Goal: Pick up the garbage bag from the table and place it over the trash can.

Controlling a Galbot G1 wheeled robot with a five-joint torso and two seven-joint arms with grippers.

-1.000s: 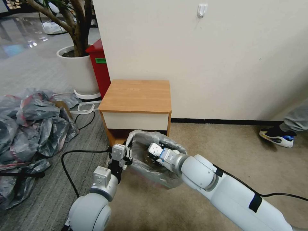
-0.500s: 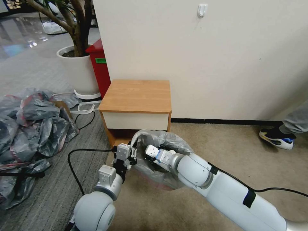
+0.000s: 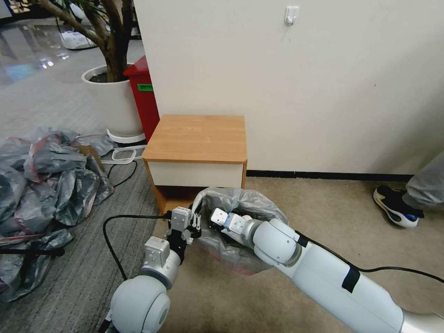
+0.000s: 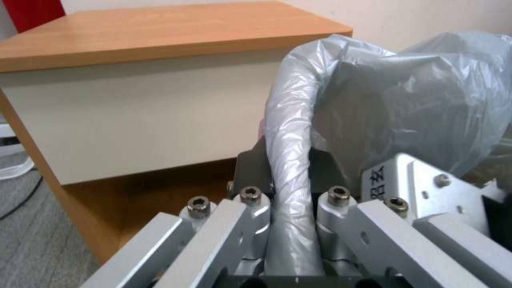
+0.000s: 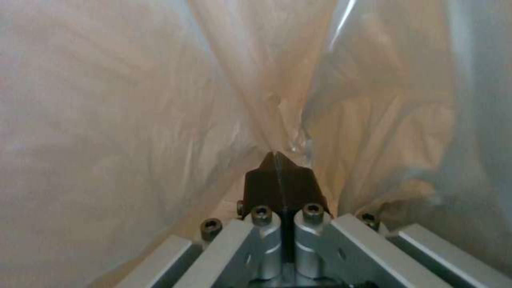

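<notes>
1. Nearest you, the left gripper point(image 3: 196, 221) is low in front of the table, and its jaws are clamped on the rolled grey edge of the garbage bag point(image 3: 240, 203). In the left wrist view that twisted band of plastic point(image 4: 291, 160) runs up between the two fingers point(image 4: 251, 172) and arches over to the bag's bulk.

2. Just beside it, the right gripper point(image 5: 281, 176) reaches into the bag's open mouth. In the right wrist view its dark fingertips are pressed together into a point, with the translucent film point(image 5: 160, 100) draped all around them. You cannot tell whether a fold of film is caught between them.

3. The garbage bag hangs from the left gripper just in front of the table, its mouth held open upward, with a hint of pink-red low on its front side. Whatever it covers is hidden under the plastic, so the trash can cannot be made out.

4. Behind the bag stands the table point(image 3: 196, 138), wooden top bare, white drawer front facing you, backed against the wall.

5. To your left a heap of grey bags point(image 3: 41, 185) lies on the floor, well apart from the work, and a black cable point(image 3: 111, 231) loops toward the left arm.

6. Farthest back are the red box point(image 3: 144, 92) and the white planter point(image 3: 113, 104) holding a tree.
</notes>
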